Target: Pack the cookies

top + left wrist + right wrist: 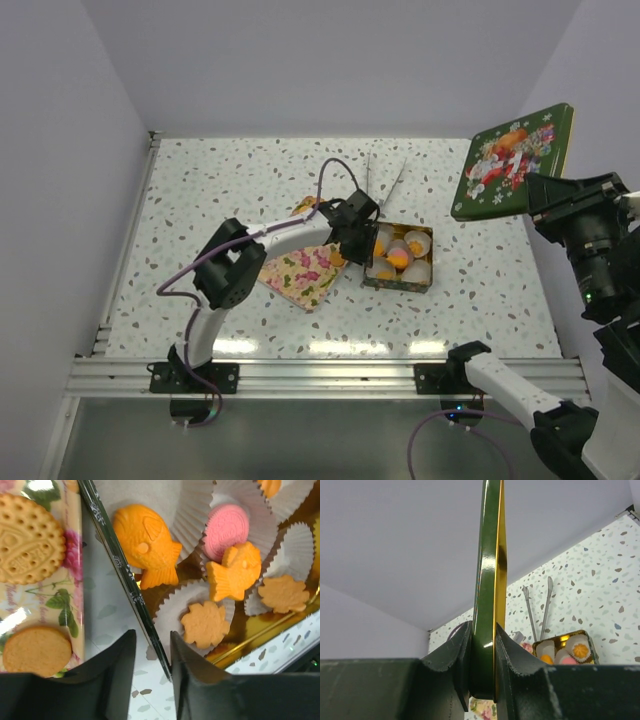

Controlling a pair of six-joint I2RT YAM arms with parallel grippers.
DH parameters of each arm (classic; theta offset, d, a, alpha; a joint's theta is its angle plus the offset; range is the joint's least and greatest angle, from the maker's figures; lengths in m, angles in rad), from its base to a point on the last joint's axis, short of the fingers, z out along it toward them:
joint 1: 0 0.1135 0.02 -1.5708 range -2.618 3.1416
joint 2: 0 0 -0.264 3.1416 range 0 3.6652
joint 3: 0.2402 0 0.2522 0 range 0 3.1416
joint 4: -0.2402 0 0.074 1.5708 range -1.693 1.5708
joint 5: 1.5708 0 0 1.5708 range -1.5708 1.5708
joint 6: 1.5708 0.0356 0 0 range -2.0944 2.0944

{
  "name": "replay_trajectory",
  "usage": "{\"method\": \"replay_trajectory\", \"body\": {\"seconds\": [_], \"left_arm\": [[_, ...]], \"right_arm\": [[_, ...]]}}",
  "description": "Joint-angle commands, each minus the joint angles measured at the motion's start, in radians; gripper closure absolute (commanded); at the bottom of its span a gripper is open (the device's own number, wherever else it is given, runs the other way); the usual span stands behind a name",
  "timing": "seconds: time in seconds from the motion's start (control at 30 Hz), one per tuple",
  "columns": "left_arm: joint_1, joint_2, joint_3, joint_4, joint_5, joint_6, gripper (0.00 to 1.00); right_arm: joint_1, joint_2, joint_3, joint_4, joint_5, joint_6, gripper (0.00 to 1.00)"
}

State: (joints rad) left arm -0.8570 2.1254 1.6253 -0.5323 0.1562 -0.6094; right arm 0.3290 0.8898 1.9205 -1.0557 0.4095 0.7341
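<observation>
Your L gripper point(152, 642): jaws apart, straddling left rim of tin point(112, 550); contact unclear, fingertips hide rim end. Most cookies point(205, 624) sit in paper cups point(190, 510) inside tin; two more on floral napkin point(69, 605) to left, partly cropped. R gripper point(484, 627) pinches green lid point(489, 555) edge-on, aloft at right.

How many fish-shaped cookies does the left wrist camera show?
2. One fish cookie lies beside the tin's rim; the other is right of it, below the pink cookie. Others may be hidden.

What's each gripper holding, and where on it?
Right gripper clamps the lid by its rim. Left gripper holds nothing: its jaws stand open astride the wall of the tin.
</observation>
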Motion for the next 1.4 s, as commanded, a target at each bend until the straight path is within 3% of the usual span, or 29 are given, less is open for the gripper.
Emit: {"method": "replay_trajectory", "body": {"seconds": [0.0, 0.1, 0.27, 0.57, 0.93, 1.13, 1.37], "left_arm": [[0.003, 0.019, 0.053, -0.041, -0.052, 0.027, 0.66], [0.003, 0.024, 0.054, -0.063, -0.075, 0.026, 0.76], [0.016, -0.004, 0.021, -0.107, -0.13, 0.028, 0.82], [0.105, -0.149, -0.183, -0.118, -0.176, 0.011, 0.88], [0.19, -0.378, -0.436, -0.153, -0.233, -0.016, 0.89], [0.225, -0.452, -0.476, -0.17, -0.213, -0.023, 0.9], [0.222, -0.516, -0.533, -0.106, -0.023, -0.125, 0.91]], "right_arm": [[0.001, 0.04, 0.021, 0.0, 0.019, -0.051, 1.0], [0.002, 0.054, 0.018, 0.013, 0.002, -0.064, 1.0], [0.001, 0.075, 0.005, 0.042, -0.026, -0.064, 1.0], [0.001, 0.084, -0.063, 0.089, -0.075, -0.027, 1.0], [0.001, 0.081, -0.135, 0.125, -0.121, 0.031, 1.0], [0.001, 0.037, -0.322, 0.23, -0.271, 0.148, 1.0], [0.001, -0.1, -0.78, 0.497, -0.452, 0.385, 1.0]]}}
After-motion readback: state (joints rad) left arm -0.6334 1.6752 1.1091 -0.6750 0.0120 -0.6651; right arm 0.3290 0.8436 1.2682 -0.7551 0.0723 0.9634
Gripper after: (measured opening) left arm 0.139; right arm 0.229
